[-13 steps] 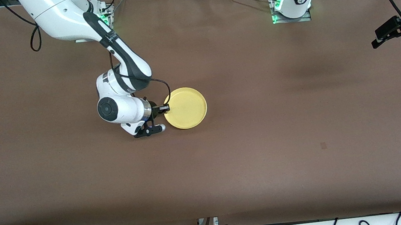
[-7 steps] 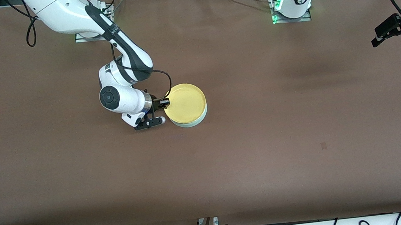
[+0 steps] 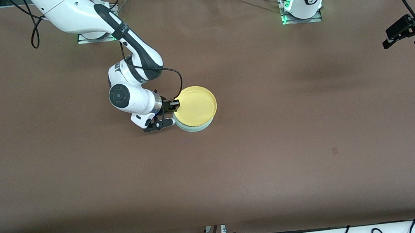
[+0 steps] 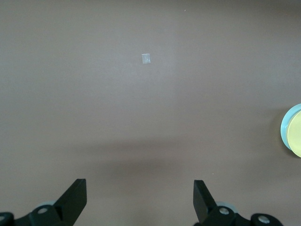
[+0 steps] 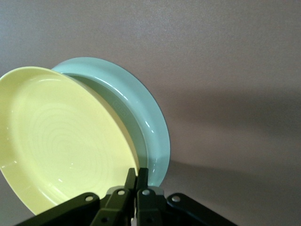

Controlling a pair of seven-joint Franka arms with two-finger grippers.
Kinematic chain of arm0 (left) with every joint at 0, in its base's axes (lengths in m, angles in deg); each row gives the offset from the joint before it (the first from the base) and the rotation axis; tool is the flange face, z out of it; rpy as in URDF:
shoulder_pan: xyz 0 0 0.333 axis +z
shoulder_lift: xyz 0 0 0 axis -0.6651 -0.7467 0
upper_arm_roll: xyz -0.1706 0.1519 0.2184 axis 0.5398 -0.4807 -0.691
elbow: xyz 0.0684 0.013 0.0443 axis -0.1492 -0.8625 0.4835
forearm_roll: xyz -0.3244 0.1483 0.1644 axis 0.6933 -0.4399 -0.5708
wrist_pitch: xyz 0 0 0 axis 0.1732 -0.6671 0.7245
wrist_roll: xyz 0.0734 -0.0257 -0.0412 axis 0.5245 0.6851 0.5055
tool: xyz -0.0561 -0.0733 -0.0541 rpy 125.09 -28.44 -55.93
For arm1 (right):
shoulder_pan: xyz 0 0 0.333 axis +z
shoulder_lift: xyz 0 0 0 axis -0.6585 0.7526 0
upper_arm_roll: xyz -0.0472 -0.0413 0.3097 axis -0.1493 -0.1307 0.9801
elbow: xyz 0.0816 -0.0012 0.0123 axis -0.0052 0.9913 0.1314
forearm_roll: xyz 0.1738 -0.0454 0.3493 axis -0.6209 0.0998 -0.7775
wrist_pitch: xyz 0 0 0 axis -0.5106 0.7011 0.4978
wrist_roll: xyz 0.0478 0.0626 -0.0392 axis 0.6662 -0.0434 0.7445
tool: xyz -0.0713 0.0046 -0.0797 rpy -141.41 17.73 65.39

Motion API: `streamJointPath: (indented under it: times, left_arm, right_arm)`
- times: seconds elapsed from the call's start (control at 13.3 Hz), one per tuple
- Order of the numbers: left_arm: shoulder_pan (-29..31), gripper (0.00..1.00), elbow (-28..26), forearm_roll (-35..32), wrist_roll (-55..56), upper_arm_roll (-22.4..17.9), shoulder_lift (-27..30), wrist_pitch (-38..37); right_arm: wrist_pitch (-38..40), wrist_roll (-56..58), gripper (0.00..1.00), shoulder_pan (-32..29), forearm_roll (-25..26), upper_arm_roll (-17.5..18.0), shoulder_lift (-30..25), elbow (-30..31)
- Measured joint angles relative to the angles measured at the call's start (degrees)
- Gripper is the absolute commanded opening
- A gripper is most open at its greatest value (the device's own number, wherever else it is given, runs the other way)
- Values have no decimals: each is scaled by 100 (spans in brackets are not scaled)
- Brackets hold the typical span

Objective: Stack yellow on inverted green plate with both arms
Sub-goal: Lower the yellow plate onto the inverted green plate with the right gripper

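The yellow plate, round, plain and low-rimmed, sits hollow side up just left of the front view's centre, tilted over the green plate. The pale mint green plate lies under it on the table, only a crescent showing at the yellow plate's lower edge.

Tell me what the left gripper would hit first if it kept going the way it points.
Most likely only the bare table. The open left gripper points down at empty brown surface; the yellow plate sits off to the side, out of its line.
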Motion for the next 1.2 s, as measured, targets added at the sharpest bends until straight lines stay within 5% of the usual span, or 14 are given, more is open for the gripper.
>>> streamJointPath:
  times: [0.45,1.2]
  left_arm:
    - [-1054,100,24,-430,-4,-708,3,1]
    - [-1297,100,172,-445,-5,-945,-99,8]
  right_arm:
    - [-19,0,0,-5,0,-49,15,17]
    - [-23,0,0,-5,0,-49,33,18]
